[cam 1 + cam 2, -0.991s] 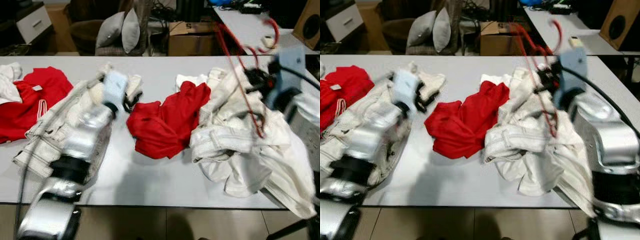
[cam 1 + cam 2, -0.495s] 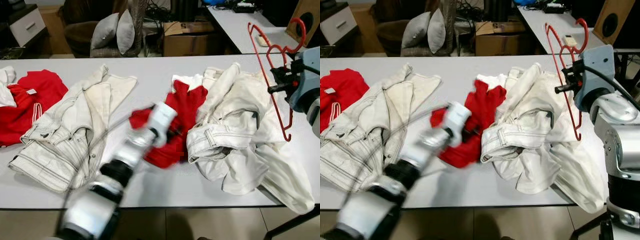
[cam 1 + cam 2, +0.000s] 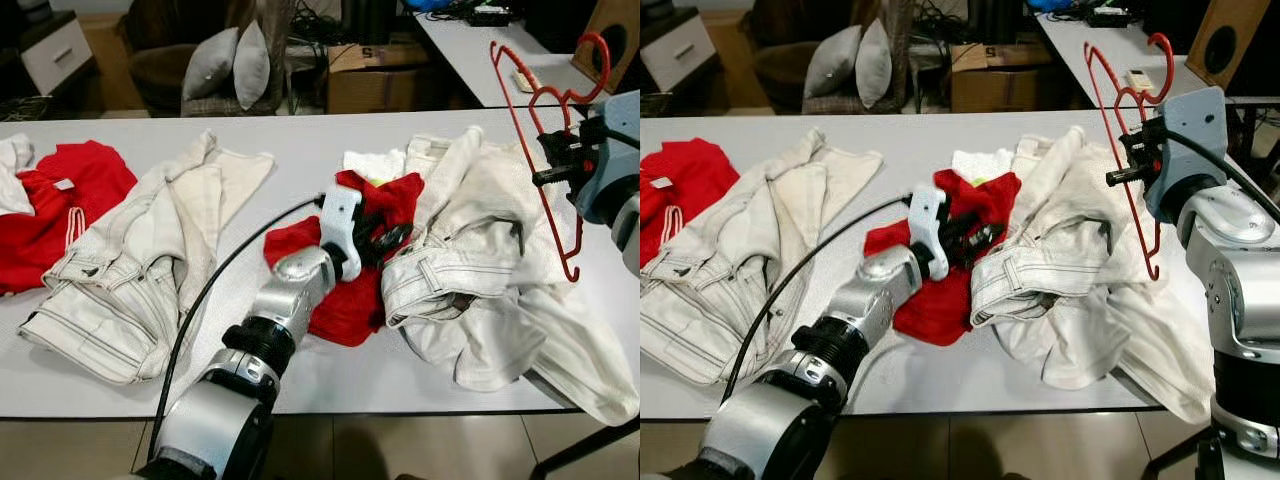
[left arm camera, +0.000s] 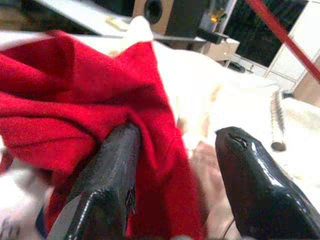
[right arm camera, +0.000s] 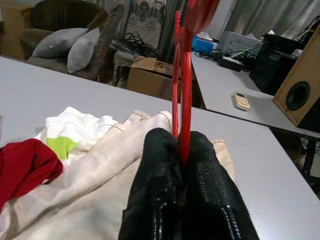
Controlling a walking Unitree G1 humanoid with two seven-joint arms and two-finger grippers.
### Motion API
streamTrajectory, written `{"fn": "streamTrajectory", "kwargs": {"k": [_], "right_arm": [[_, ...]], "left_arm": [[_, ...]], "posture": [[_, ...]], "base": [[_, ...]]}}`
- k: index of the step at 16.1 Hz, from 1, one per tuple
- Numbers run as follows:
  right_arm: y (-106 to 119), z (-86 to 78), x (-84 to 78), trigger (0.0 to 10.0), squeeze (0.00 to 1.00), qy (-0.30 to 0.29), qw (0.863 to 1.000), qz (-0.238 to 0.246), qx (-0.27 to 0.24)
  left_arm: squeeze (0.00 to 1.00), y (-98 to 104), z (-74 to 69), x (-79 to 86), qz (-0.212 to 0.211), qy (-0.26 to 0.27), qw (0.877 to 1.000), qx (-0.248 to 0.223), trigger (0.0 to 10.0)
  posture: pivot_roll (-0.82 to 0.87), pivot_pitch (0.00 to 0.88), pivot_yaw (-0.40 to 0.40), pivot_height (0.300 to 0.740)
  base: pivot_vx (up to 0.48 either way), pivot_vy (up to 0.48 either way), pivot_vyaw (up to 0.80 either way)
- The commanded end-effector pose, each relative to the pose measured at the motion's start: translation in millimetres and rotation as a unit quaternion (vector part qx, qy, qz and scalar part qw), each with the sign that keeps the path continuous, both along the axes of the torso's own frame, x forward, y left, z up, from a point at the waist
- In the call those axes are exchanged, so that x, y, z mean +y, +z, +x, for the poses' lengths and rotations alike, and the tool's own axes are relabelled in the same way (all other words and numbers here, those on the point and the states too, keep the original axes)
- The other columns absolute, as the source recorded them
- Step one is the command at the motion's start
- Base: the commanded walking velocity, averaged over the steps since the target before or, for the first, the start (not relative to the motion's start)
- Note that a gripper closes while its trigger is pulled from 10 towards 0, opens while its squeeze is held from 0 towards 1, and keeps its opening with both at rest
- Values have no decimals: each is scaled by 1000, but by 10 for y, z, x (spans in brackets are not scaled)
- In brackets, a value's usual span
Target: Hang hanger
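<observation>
My right gripper [image 3: 1124,162] is shut on a red wire hanger [image 5: 184,85] and holds it upright in the air over the table's right end, its hook [image 3: 598,40] at the top. In the right wrist view the two black fingers [image 5: 157,170] pinch the hanger's rods. My left gripper [image 3: 384,238] reaches over the middle of the table and is open, its fingers [image 4: 112,165] straddling a fold of a crumpled red garment [image 3: 345,300]. That garment lies against a heap of white clothing [image 3: 480,300] below the hanger.
A white jacket [image 3: 140,260] lies spread on the left of the grey table [image 3: 300,130], with another red garment [image 3: 60,200] at the far left. Behind the table stand an armchair with grey cushions [image 3: 230,60], a cardboard box [image 3: 375,75] and a second table [image 3: 490,50].
My left arm swung from the white jacket on the left to the red garment in the middle. The right gripper moved the hanger a little to the right, then held it still.
</observation>
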State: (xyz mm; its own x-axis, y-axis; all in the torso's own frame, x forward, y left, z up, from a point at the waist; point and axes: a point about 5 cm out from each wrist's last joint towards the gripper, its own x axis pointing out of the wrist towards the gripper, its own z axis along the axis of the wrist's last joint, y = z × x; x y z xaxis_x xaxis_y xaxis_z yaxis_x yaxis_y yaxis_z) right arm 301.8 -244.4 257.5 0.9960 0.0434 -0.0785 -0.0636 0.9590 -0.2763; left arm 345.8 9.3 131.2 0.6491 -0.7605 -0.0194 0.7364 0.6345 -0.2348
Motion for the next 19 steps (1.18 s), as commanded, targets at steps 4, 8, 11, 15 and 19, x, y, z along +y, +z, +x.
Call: {"fn": "streamTrajectory", "kwargs": {"k": [4,8,11,15,19], "right_arm": [[123,37,120,10000,0,25,999,9,-43],[253,17,436,10000,0,81,993,29,-82],[226,-34,724,10000,0,111,987,57,-102],[-108,-177,1244,10000,0,148,974,152,-81],[-264,-242,1395,10000,0,147,971,180,-64]], "left_arm": [[0,478,7,268,-9,-14,993,-117,10000],[0,1067,-160,855,36,99,971,-216,10000],[0,1118,-371,1222,39,206,953,-220,10000],[0,920,-948,1769,111,353,916,-153,10000],[0,898,-1145,1868,144,376,906,-129,10000]], "posture": [[-174,0,64,740],[-123,0,54,740],[-97,0,66,740],[-1,0,37,740],[59,1,24,740]], "base": [[0,0,0],[0,0,0],[0,0,0],[0,240,0],[0,480,0]]}}
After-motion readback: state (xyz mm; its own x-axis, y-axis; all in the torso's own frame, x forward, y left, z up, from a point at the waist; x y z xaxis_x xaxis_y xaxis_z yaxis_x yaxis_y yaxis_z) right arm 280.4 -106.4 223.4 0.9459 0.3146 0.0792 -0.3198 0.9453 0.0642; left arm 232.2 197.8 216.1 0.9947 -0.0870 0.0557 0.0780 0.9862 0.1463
